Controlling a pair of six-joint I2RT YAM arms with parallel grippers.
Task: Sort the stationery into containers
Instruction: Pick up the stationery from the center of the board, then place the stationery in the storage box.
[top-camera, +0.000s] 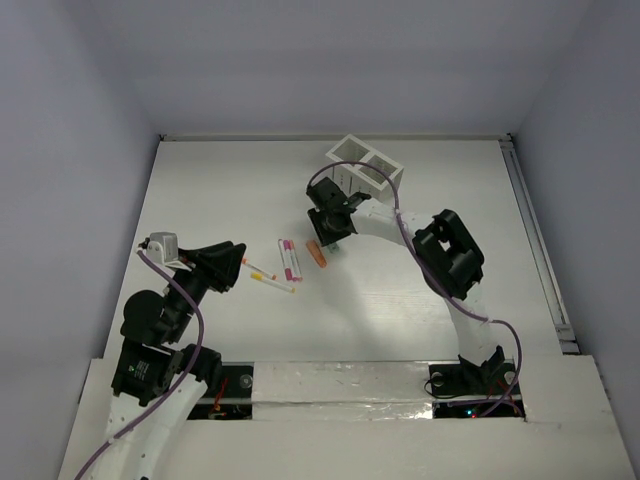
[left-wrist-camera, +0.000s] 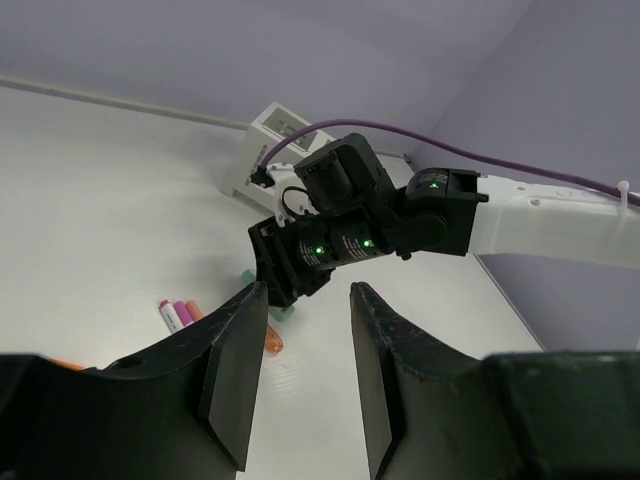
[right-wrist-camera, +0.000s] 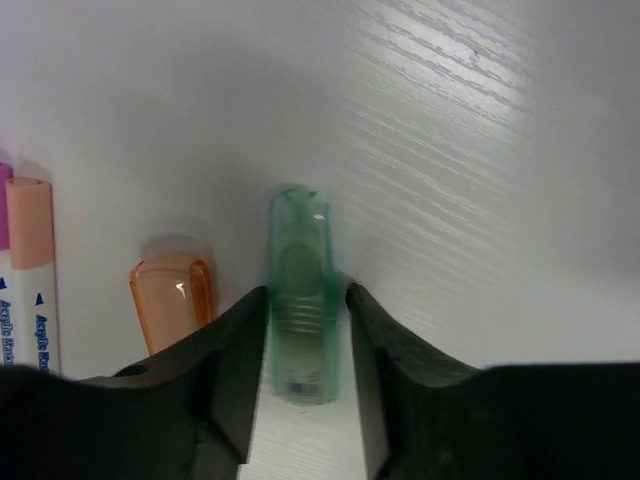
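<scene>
Nearest, at the left of the worktop (top-camera: 200, 180): left arm (top-camera: 190, 280) folded low, left jaws spread with nothing between them, aimed across at the other arm. Just beyond those tips, two thin white pens, one with yellow ends (top-camera: 268, 277) and one with orange ends, lying slantwise and close together. Further in, three white pens, two with magenta ends (top-camera: 289, 258) and one with peach ends, side by side, lengthwise away from the arm bases. Beside those three on the right, a short orange stick (top-camera: 317, 254), flat on the surface and a little apart from the pens. Right by it, a short mint-green stick (right-wrist-camera: 298, 320), lying parallel to the orange one with a narrow strip of bare surface between. Right jaws down astride the green stick, one along each long side, very close; cannot tell whether truly pinching or just short of contact. Behind, right arm (top-camera: 445, 250) stretched in from the right in a long bend. Farthest back, white slatted box (top-camera: 367, 165) with two square compartments, standing near the far edge, well apart from the pens.
</scene>
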